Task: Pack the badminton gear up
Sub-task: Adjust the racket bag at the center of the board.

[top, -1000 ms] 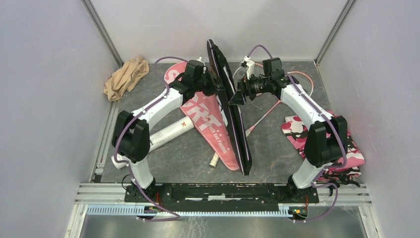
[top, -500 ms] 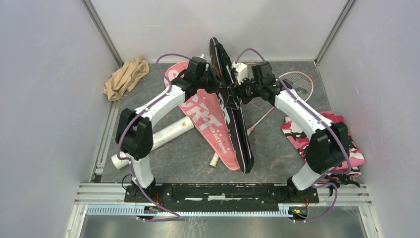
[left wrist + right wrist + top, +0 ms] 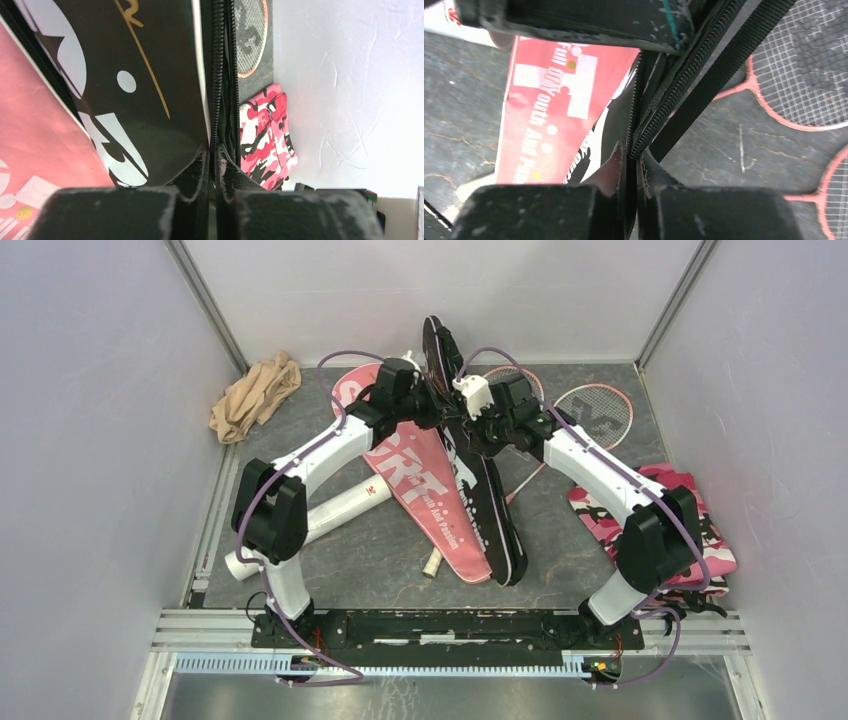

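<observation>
**Both grippers pinch the black bag**

In the top view we see the black bag (image 3: 492, 520) tilted on its long edge in the middle of the table (image 3: 380, 560). It is just right of the pink bag (image 3: 420, 490), which lies flat. The left gripper (image 3: 432, 405) and the right gripper (image 3: 465, 435) meet at its upper part, one from each side. Two rackets (image 3: 590, 410) lie at the upper right, and the white tube (image 3: 340, 508) at the lower left.

In the left wrist view, the left gripper (image 3: 212, 152) has its jaws closed on the zipper edge of the black bag (image 3: 150, 100). This edge runs up the middle of the frame.

In the right wrist view, the right gripper (image 3: 630, 150) has its jaws nearly together, clamped on the zipper edge of the same bag (image 3: 674, 80). The rackets (image 3: 804, 65) fill the right side.
</observation>
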Action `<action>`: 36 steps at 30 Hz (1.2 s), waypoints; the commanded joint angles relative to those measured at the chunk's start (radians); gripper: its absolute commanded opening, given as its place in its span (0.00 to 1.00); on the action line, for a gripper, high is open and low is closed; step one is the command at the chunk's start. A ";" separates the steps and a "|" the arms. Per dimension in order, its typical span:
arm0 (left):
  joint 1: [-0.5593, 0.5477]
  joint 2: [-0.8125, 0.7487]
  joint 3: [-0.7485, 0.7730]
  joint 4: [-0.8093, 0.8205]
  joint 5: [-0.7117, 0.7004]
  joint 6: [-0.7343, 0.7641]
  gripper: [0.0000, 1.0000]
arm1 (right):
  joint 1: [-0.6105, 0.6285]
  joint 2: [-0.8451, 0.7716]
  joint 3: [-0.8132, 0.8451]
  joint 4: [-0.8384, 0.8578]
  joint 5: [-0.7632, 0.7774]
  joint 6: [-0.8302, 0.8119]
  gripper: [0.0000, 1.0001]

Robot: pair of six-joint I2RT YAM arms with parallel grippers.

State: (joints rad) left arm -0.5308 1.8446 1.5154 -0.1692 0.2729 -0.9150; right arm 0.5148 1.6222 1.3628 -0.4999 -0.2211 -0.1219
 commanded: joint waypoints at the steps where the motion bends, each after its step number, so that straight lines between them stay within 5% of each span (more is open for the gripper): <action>1: 0.025 -0.097 -0.045 0.191 0.130 0.027 0.15 | -0.007 -0.052 0.085 -0.021 0.114 -0.078 0.00; 8: 0.101 -0.210 -0.035 0.210 0.314 0.314 0.66 | -0.051 -0.143 0.110 -0.070 0.081 -0.248 0.00; 11: 0.120 -0.283 -0.022 0.079 0.315 0.527 0.78 | -0.073 -0.174 0.100 -0.093 0.010 -0.324 0.00; 16: 0.124 -0.379 0.052 -0.166 0.276 0.932 0.83 | -0.105 -0.216 0.062 -0.115 -0.112 -0.450 0.00; 27: 0.125 -0.388 0.262 -0.652 0.544 1.669 0.87 | -0.141 -0.255 -0.040 -0.148 -0.396 -0.610 0.00; 36: 0.124 -0.320 0.292 -0.915 0.563 2.062 0.91 | -0.141 -0.284 -0.095 -0.211 -0.457 -0.743 0.00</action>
State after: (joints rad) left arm -0.4057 1.4837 1.7813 -0.9279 0.7990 0.8886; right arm 0.3748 1.4078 1.2770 -0.7723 -0.5877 -0.7731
